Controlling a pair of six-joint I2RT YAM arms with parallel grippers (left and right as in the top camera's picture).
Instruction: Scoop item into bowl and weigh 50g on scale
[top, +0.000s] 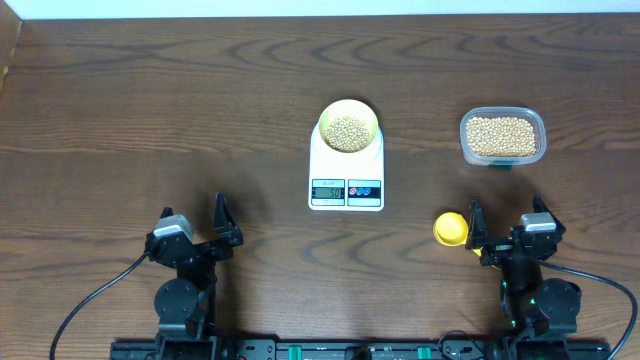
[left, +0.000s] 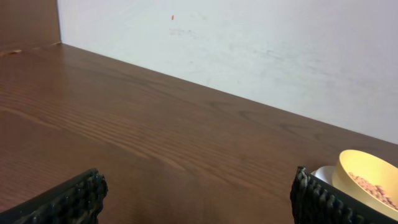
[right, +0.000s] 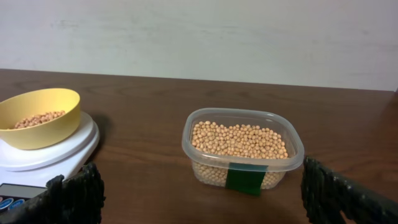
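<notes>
- Now the small round tan beans (top: 348, 132) that count lie in a shallow heap inside the small pale-yellow round bowl (right: 46, 130), filling only its bottom.
- That bowl sits centred on the round platform of the white rectangular digital scale (top: 345, 172), at mid-table. The scale's little display (top: 328, 190) faces me, but its digits are too small to read, so I cannot tell how close the weight is to target.
- Off to the right of the scale, well apart from it, stands the clear rounded-rectangular plastic tub (right: 205, 168) with a green label (right: 242, 180) on its near wall. It holds a much deeper layer of the same beans.
- Between tub and me, on the dark wooden table (top: 150, 100), lies the bright yellow scoop (top: 450, 228). Its rounded bowl end shows, and a bit of its handle running right, under my right gripper.
- My right gripper (top: 507, 215) hangs well above the table at the near edge with its jaws spread wide and nothing between them. The scoop is just beside its inner finger, and the tub lies straight ahead.
- My left gripper (top: 193, 220) is likewise wide apart and empty. The bowl lies ahead and off to its right, well apart.
- If more beans are wanted, my right arm is plainly the nearer one for scoop and tub alike.
</notes>
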